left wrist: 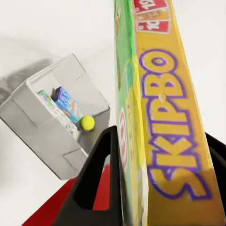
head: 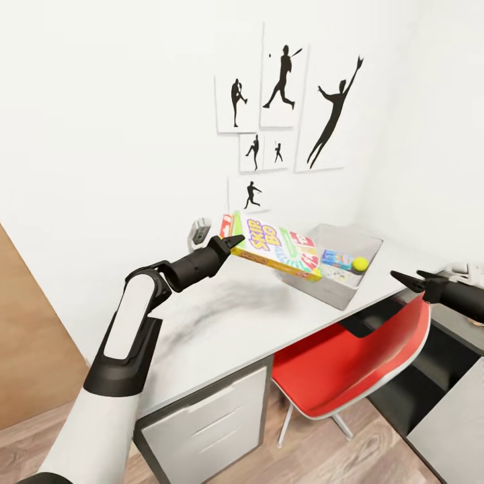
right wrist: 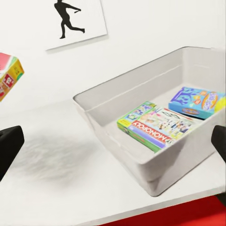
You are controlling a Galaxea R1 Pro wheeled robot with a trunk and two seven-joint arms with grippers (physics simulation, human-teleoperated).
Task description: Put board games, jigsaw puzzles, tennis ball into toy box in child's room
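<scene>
Gripped in my left gripper [head: 235, 242], the yellow Skip-Bo board game [head: 277, 251] hides part of the toy box [head: 349, 236], while my right gripper [head: 407, 277] hangs open.

A red moulded plastic chair [head: 349, 363] with thin metal legs is sitting tucked partly under the desk, its curved seat edged in pale grey. White square and rectangular wall prints with black silhouettes of ball players [head: 286, 101] are hanging in a loose cluster on the white wall, and one such print [right wrist: 75, 21] is showing a running figure. A small grey-and-white gadget [head: 199, 233] is leaning near the wall. Brown wood-plank flooring [head: 302, 457] is running beneath the chair. A plain brown wooden panel [head: 27, 349] is standing to the left.
</scene>
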